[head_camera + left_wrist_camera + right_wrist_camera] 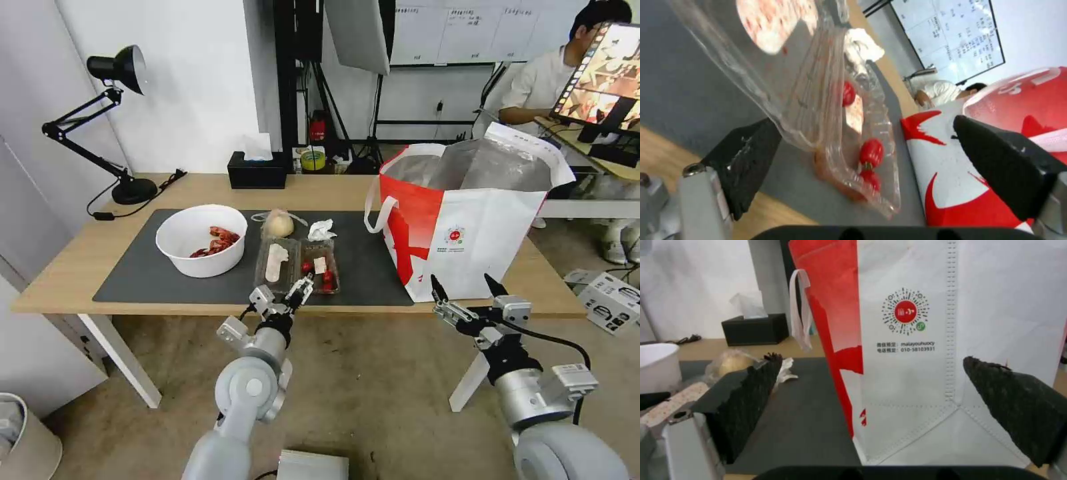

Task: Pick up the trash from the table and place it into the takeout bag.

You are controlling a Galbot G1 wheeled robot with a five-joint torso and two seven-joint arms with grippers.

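On the table (87, 257), a clear hinged tray (297, 263) with red bits lies on the dark grey mat (140, 277). My left gripper (301, 288) is open at the tray's near edge. In the left wrist view the tray (849, 110) reaches between the gripper's (865, 125) spread fingers. A white bowl (200, 240) of red scraps stands to the tray's left. A small bag with a beige lump (280, 223) and a crumpled tissue (321, 230) lie behind the tray. My right gripper (461, 283) is open, held up before the takeout bag (467, 220). The right wrist view has that gripper (871, 361) facing the bag (916, 340).
A black tissue box (257, 170) sits at the table's back edge and a black desk lamp (123, 67) at the back left. A person sits at a desk behind the bag. A cardboard box (610, 300) lies on the floor at right, a pale bin (20, 440) at lower left.
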